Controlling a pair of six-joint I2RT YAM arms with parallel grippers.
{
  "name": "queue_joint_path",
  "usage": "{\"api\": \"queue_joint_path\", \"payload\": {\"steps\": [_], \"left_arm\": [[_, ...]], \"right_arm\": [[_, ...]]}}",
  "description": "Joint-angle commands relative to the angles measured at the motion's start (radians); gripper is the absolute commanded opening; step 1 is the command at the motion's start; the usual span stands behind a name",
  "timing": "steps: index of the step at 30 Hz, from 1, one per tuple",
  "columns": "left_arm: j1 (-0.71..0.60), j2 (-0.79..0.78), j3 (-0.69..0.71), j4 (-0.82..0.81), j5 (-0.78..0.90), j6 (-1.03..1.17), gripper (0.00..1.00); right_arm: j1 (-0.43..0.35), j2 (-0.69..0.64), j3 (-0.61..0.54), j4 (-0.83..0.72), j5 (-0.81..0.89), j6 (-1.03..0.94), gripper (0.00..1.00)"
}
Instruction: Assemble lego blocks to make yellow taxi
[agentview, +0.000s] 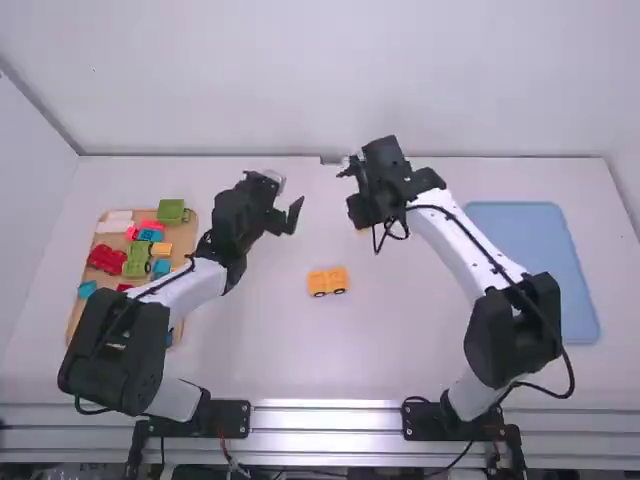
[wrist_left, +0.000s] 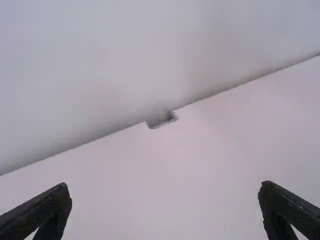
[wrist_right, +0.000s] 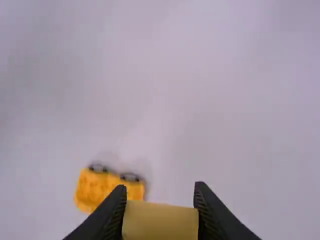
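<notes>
Yellow car body (agentview: 328, 281) at centre of high view, slightly low. Right gripper (wrist_right: 160, 186) clamped on yellow block (wrist_right: 160, 220); left gripper (wrist_left: 165, 186) spread, empty. Probably light, stiff, slick plastic; best pinched across flat sides.

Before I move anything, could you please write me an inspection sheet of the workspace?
Surface: white table, level-looking.
Job's things: yellow wheeled piece on the table, between the arms; yellow block held by the right gripper.
Clutter: wooden tray of mixed coloured blocks at far left; blue tray at far right.
Grippers: left gripper open, over the table; right one closed on its block.
Cables: black cable along the right arm, bowing outward near its base.
Surroundings: pale wall behind the table.
</notes>
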Motion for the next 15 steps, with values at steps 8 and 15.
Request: {"api": "queue_joint_path", "payload": {"steps": [8, 15], "left_arm": [[0.003, -0.006, 0.005, 0.013, -0.074, 0.040, 0.99], [-0.001, -0.006, 0.005, 0.006, -0.076, 0.045, 0.99]], "right_arm": [[-0.021, 0.203, -0.006, -0.177, 0.014, 0.198, 0.13], [-0.037, 0.308, -0.006, -0.178, 0.019, 0.357, 0.00]]}}
